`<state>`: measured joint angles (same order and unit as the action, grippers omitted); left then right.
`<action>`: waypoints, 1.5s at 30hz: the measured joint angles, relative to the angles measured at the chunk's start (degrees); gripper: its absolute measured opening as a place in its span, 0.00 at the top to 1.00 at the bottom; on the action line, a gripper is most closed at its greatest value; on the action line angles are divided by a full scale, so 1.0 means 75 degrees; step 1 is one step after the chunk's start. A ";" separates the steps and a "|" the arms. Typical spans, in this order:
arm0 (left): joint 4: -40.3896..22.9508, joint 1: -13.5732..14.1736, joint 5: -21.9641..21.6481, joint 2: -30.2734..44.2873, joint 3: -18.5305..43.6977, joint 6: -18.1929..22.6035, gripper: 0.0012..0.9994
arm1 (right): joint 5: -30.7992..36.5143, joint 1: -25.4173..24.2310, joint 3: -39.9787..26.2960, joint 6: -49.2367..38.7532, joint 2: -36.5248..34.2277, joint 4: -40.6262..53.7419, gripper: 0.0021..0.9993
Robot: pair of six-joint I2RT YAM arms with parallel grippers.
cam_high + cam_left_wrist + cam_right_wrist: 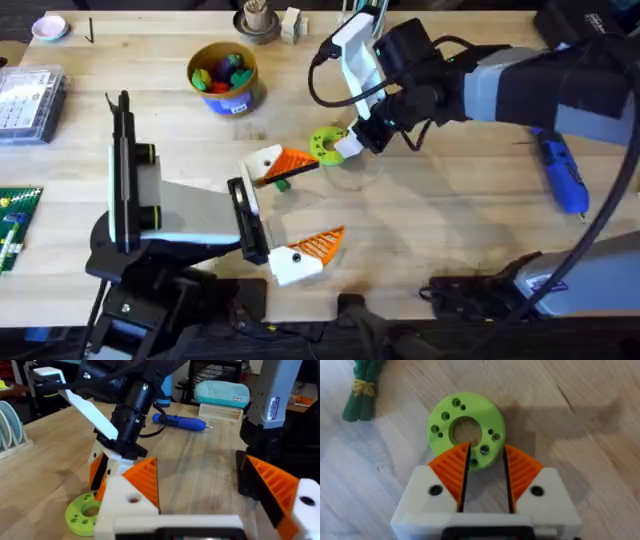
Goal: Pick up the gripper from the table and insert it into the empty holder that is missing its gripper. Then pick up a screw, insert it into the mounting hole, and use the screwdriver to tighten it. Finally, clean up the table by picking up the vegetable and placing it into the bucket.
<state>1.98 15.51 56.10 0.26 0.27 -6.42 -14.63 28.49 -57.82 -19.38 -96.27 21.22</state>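
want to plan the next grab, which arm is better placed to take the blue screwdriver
Right. The screwdriver lies far right, beside the right arm; the left pincer sits open left of centre, farther off.

Disc (327, 143) sits mid-table (430, 240); everything's placed off it. Vegetable (281, 183) lies just left and nearer the arm bases. Bucket (224, 78) stands further left, toward the far edge, w/ toys in it. Screwdriver (562, 174) lies well right of disc. Right gripper (484, 472) is over the disc's rim. Left gripper (290, 215) is left of disc, on the near side.
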 joint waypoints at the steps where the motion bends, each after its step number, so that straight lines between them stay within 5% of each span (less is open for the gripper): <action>1: 0.0000 0.0000 0.0000 0.0001 0.0000 0.0000 0.01 | 0.0000 0.0000 0.0000 0.0018 0.0000 -0.0004 0.56; 23: 0.0000 0.0000 -0.0003 0.0001 0.0000 0.0000 0.01 | -0.0433 0.0000 0.0000 0.0216 0.0000 -0.0210 0.55; 45: 0.0000 0.0000 -0.0003 0.0001 0.0000 0.0000 0.01 | 0.0111 0.0241 -0.0088 0.0218 0.0000 0.0009 0.55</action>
<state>1.98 15.51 56.07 0.27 0.27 -6.42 -13.80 30.30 -58.48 -17.74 -96.27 21.29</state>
